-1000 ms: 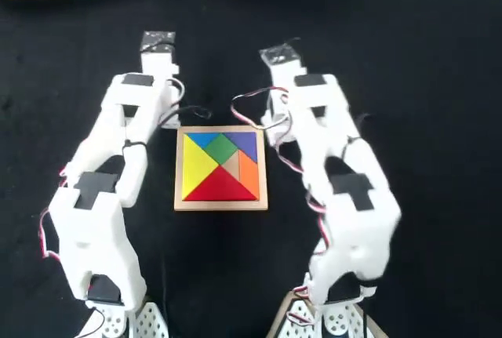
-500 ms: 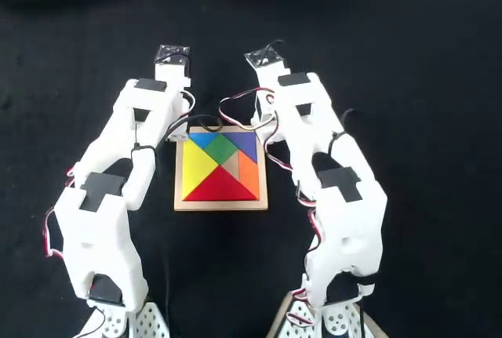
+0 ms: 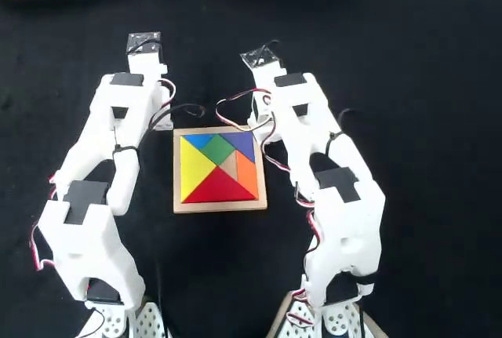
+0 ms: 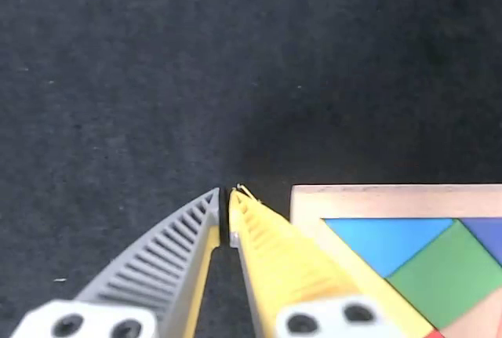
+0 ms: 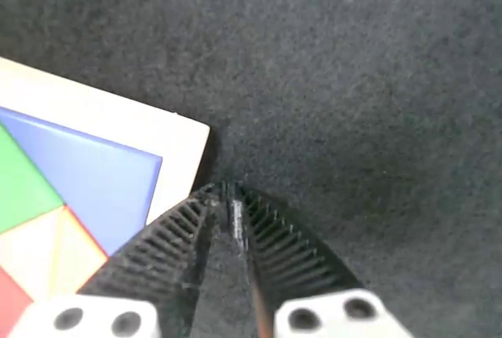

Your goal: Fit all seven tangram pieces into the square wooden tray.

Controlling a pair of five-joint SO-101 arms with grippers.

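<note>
Left claw [image 4: 227,197] has its tips together, nothing held, low over the black worktop [image 3: 408,118] just beside the far-left corner of the square wooden tray [image 3: 220,207]. Right claw [image 5: 232,194] is likewise pinched together and empty, just off the tray's far-right corner. Tray sits mid-worktop between the two arms with all seven pieces in it: yellow triangle [image 3: 196,169] left, red triangle [image 3: 221,189] near, blue triangle [image 3: 202,139] far-left, green piece [image 3: 222,148] far-centre, violet piece [image 3: 245,144] far-right, orange piece [image 3: 248,172] right, pale wood triangle [image 3: 229,167] centre. No gaps visible from the high view; can't tell if every piece lies flush. Judgement: fitting looks done, so the step in hand is clearing away. To do it well, lift each claw up first, then draw it back toward its base, so the tips don't drag the rim and shift the tray. Keep tips together so nothing catches a corner. If a piece proves proud, press it from above, not from the side.
</note>
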